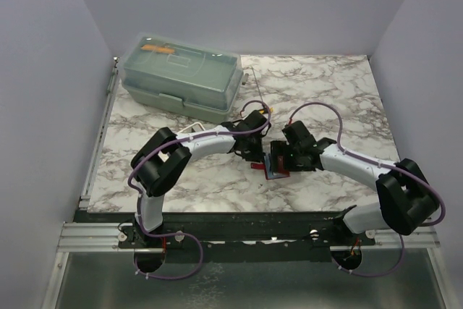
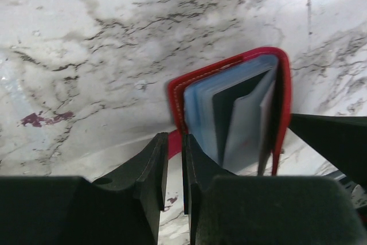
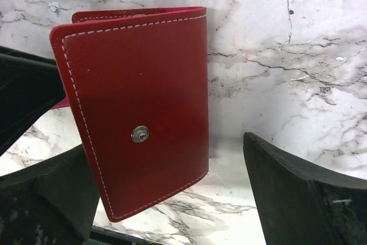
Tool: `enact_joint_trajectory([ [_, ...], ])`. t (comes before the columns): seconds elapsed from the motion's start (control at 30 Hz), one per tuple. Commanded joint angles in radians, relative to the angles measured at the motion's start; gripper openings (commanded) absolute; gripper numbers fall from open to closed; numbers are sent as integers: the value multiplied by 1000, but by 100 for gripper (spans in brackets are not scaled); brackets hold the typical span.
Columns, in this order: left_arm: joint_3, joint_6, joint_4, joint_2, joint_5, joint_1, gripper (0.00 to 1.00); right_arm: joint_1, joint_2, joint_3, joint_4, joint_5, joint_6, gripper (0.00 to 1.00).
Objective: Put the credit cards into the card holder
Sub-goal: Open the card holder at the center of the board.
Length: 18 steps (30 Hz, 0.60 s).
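**Left and right wrist views.** The red card holder (image 2: 284,101) is gripped by the left gripper (image 2: 175,167), whose fingers are clamped together on the edge of one cover. Blue-grey cards (image 2: 241,124) are seen standing between the covers, just right of those fingers. The right gripper (image 3: 163,147) is spread wide apart (the holder's outer face, with its metal snap (image 3: 139,134), is framed between the fingers), over the marble table (image 3: 298,55).

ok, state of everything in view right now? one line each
card holder: upright on edge, covers ajar
credit cards: blue-grey leaves tucked between the covers; can't tell cards from sleeves
snap button: bare, nothing fastened on it
left claw: shut on the card holder's red edge
right claw: open wide, a finger on each side of the card holder
storage box: lid closed
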Motion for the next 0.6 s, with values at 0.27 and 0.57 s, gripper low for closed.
enact_joint_trajectory([
  [0.27, -58, -9, 1, -73, -3, 24, 22, 61, 91, 69, -15, 84, 17, 100],
  [0.57, -75, -6, 0, -99, 0, 27, 22, 62, 111, 64, -19, 139, 19, 74],
])
